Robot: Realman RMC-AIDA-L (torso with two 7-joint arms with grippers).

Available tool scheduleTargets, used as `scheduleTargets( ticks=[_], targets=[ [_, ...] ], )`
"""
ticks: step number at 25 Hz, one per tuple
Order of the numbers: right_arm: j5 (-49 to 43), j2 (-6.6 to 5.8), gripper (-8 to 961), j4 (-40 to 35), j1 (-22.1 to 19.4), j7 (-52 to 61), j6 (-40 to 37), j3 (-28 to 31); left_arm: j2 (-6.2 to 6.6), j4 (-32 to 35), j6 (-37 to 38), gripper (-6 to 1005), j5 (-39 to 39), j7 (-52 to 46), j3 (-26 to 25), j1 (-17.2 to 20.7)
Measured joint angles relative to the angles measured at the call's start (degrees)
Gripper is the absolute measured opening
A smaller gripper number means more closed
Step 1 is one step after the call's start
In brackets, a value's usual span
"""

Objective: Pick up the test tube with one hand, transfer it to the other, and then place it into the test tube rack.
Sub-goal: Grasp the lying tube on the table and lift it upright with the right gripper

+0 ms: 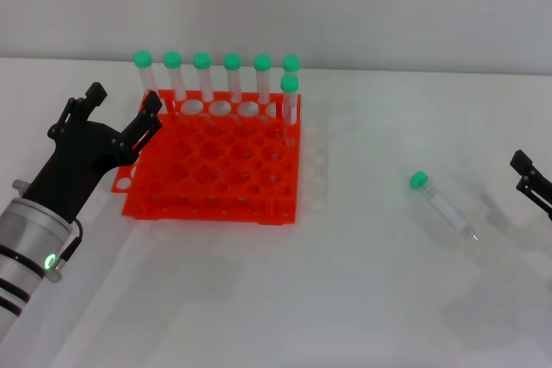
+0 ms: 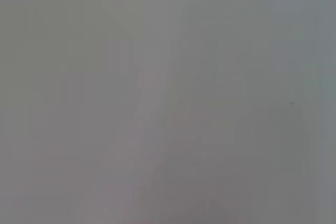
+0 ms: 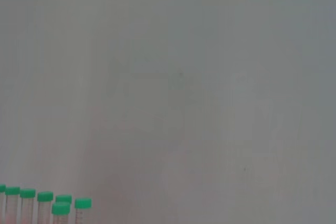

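The test tube (image 1: 443,203) lies on its side on the white table at the right, green cap toward the rack and pointed tip toward me. My right gripper (image 1: 524,172) shows only at the right edge, a little right of the tube, with its fingers apart and empty. My left gripper (image 1: 123,99), on the green-lit arm, is open and empty, raised at the left side of the orange-red test tube rack (image 1: 216,174). The left wrist view shows only blank grey.
Several green-capped tubes (image 1: 232,75) stand upright in the rack's back row, and one more (image 1: 290,105) stands at its right side. Their caps also show in the right wrist view (image 3: 45,196). Bare white table lies between the rack and the lying tube.
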Motion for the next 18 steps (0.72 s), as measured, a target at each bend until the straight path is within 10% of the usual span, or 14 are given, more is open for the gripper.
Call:
scheduleTargets(
  ticks=[18],
  targets=[
    [-0.83, -0.15, 840, 3.22, -0.64, 0.73, 3.34, -0.76, 0.14, 0.11, -0.61, 872, 0.29, 0.25, 0.25, 0.00]
  ],
)
